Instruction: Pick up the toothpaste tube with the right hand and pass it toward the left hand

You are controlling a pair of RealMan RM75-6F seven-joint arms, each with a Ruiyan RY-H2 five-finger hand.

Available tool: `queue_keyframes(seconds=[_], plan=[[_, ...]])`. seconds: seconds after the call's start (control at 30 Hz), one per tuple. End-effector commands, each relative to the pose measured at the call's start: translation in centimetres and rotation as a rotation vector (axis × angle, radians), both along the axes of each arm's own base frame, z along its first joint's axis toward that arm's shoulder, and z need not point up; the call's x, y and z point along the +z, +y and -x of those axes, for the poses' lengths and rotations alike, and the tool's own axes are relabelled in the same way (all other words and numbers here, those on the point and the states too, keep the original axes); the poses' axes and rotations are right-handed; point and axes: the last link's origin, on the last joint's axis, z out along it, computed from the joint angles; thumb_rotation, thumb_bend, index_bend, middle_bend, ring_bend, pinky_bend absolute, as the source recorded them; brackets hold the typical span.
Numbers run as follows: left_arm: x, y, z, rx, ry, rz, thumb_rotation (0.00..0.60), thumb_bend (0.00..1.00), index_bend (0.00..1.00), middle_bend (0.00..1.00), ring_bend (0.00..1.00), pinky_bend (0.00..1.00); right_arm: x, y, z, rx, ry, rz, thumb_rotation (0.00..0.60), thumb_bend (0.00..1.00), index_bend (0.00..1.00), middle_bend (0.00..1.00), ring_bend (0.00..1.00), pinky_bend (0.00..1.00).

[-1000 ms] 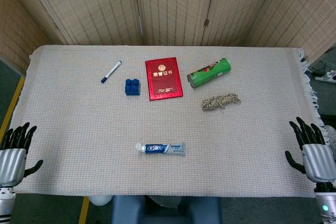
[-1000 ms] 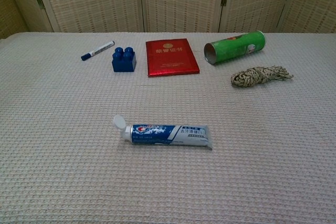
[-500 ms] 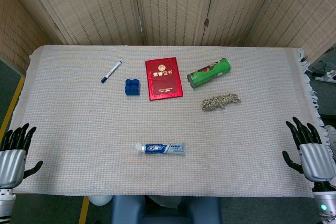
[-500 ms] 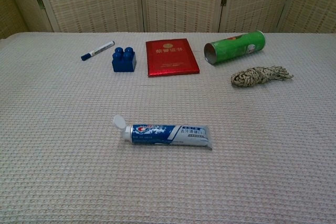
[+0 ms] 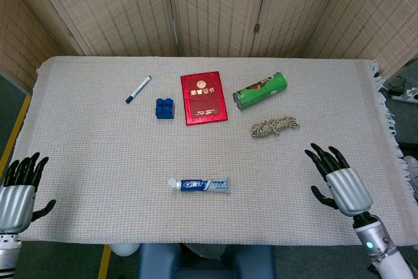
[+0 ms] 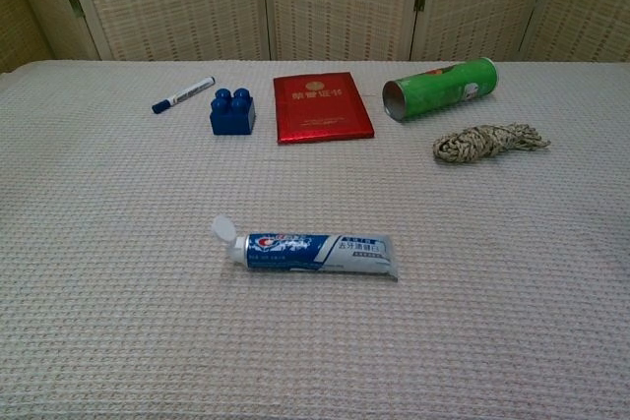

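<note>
Toothpaste tube (image 5: 204,185): lies flat on the near middle of the tabletop (image 5: 98,155), white cap pointing left, flip lid open in the chest view; nothing touches it.
Right hand (image 5: 339,180): over the near right part of the tabletop, well apart from the tube; fingers (image 5: 324,157) spread, pointing far-left, holding nothing.
Left hand (image 5: 17,193): at the near left corner, beside the cloth edge; fingers spread, empty.
Red booklet (image 5: 204,97): flat at far centre.
Blue block (image 5: 164,108): just left of the booklet.
Marker (image 5: 138,89): far left of the block, lying at a slant.
Green can (image 5: 260,90): on its side, right of the booklet.
Rope bundle (image 5: 275,126): near side of the can, close to it.
</note>
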Motion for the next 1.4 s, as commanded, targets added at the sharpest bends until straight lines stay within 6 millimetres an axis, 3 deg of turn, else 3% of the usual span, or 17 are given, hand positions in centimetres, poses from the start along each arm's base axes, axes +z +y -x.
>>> queue_keyframes(seconds=[0.03, 0.27, 0.57, 0.87, 1.4], plan=[[0.0, 0.0, -0.1, 0.002, 0.001, 0.001, 0.600, 0.25, 0.02, 0.05, 0.05, 0.00, -2.1, -1.5, -4.0, 0.093, 0.014, -0.119, 0.600, 0.43, 0.00, 0.05, 0.14, 0.07], [0.1, -0.2, -0.1, 0.011, 0.001, 0.003, 0.600, 0.25, 0.02, 0.05, 0.05, 0.00, -6.6, -4.1, -8.7, 0.182, 0.044, -0.269, 0.600, 0.42, 0.00, 0.05, 0.14, 0.07], [0.3, -0.4, -0.2, 0.026, -0.003, 0.009, 0.600, 0.25, 0.03, 0.05, 0.05, 0.00, -11.7, -6.7, -12.1, 0.201, 0.051, -0.334, 0.600, 0.29, 0.00, 0.04, 0.09, 0.07], [0.2, -0.5, -0.5, 0.025, -0.012, 0.027, 0.600, 0.25, 0.04, 0.05, 0.06, 0.00, -15.7, -7.8, -13.8, 0.214, 0.069, -0.367, 0.600, 0.28, 0.00, 0.01, 0.04, 0.06], [0.2, -0.3, -0.5, 0.031, -0.005, 0.041, 0.600, 0.25, 0.05, 0.05, 0.06, 0.00, -20.2, -8.8, -14.5, 0.215, 0.107, -0.374, 0.600, 0.28, 0.00, 0.02, 0.04, 0.06]])
